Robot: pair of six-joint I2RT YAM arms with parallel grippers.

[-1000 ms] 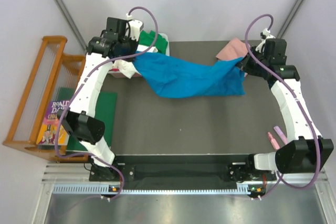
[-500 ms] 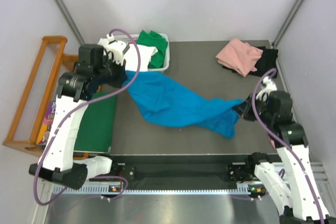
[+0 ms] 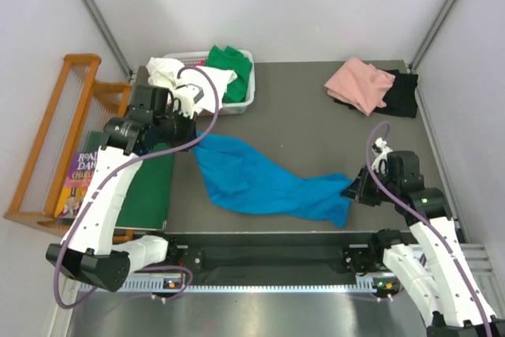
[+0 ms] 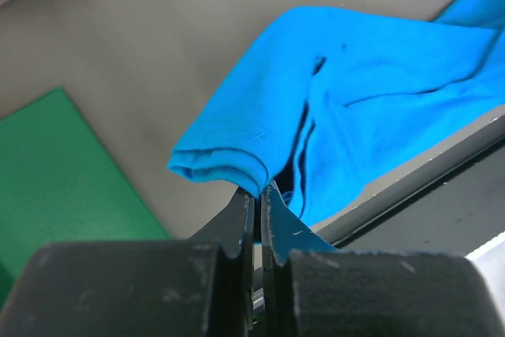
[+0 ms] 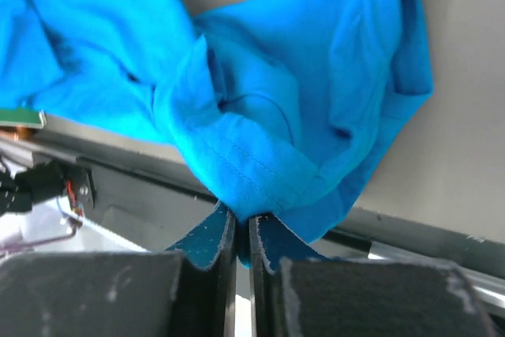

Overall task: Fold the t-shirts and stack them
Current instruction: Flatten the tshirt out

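Left gripper [image 4: 256,195]: clamping shut on the blue t-shirt [image 3: 260,183]'s left end.
Right gripper [image 5: 241,222]: pinching its right end.
Change: both are dragging it from far, aloft, down onto the near table [image 3: 316,132]; flattening is beginning.

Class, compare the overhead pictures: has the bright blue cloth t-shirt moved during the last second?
Yes. The bright blue cloth t-shirt has shifted down the overhead view, away from the crumpled pink cloth t-shirt at the far right, which it nearly reached before.

The pink tee [image 3: 360,82] covers part of the black tee [image 3: 401,94], perhaps half; its shape cannot be told.
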